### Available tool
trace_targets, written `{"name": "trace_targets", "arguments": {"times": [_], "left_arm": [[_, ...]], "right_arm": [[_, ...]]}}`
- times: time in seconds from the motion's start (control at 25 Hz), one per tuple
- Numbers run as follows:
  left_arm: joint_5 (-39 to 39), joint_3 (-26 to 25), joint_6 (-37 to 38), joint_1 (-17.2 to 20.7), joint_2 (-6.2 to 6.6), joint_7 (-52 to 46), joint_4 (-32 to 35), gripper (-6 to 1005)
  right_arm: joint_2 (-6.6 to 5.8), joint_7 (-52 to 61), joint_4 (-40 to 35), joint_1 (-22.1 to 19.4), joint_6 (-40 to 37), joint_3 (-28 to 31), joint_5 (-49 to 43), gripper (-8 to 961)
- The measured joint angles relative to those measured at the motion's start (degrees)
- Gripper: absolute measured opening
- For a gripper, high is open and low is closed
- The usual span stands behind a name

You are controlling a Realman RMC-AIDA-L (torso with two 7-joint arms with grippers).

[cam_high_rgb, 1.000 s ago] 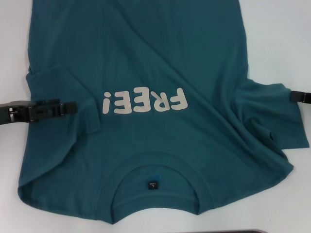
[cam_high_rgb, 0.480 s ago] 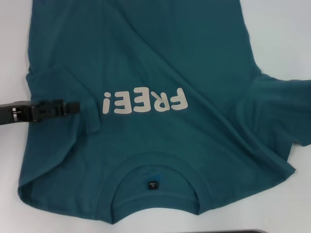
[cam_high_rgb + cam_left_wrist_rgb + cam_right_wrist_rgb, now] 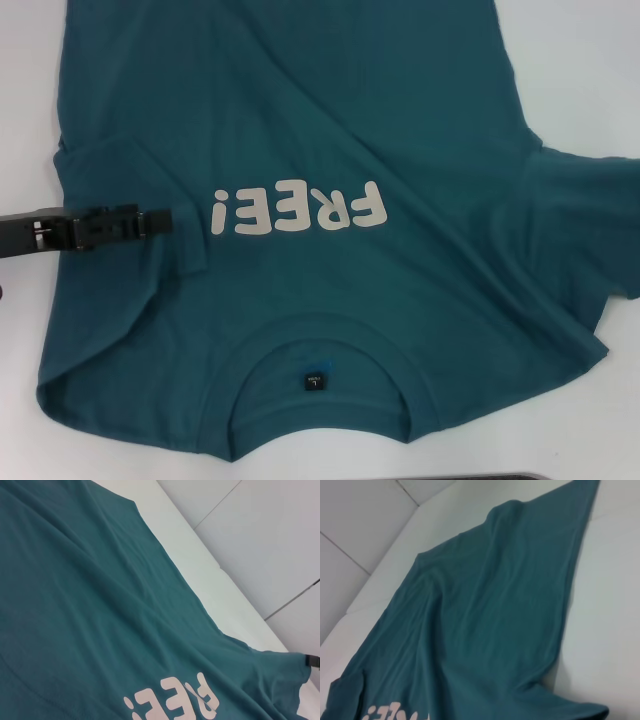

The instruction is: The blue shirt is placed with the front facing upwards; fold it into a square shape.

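The blue shirt (image 3: pixel 330 120) lies front up on the white table, collar (image 3: pixel 320 335) toward me, so the off-white "FREE!" print (image 3: pixel 298 208) reads upside down. A small black label (image 3: pixel 315 381) shows inside the neck. The left sleeve (image 3: pixel 120 180) is folded inward over the body. My left gripper (image 3: pixel 165 220) reaches in from the left edge and lies across that folded sleeve, short of the print. The right sleeve (image 3: pixel 580 220) is spread out to the right edge. My right gripper (image 3: pixel 313 661) shows only as a black sliver at that sleeve's tip, in the left wrist view.
The white table (image 3: pixel 590 70) shows bare at the far right and along the left edge (image 3: pixel 25 120). A dark strip (image 3: pixel 500 477) runs along the near edge. In the wrist views a pale wall with seams (image 3: pixel 260 540) stands behind the table.
My left gripper has slid a little to the right over the folded sleeve. The right gripper has left the head view, and the bunched right sleeve is now drawn out flat to the right.
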Motion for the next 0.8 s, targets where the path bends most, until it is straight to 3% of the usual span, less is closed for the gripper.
{"name": "trace_targets", "arguments": {"times": [0.8], "left_arm": [[0.3, 0.1, 0.1, -0.2, -0.15, 0.0, 0.0, 891]], "right_arm": [[0.00, 0.0, 2.5, 0.4, -1.0, 0.2, -0.4, 5]]}}
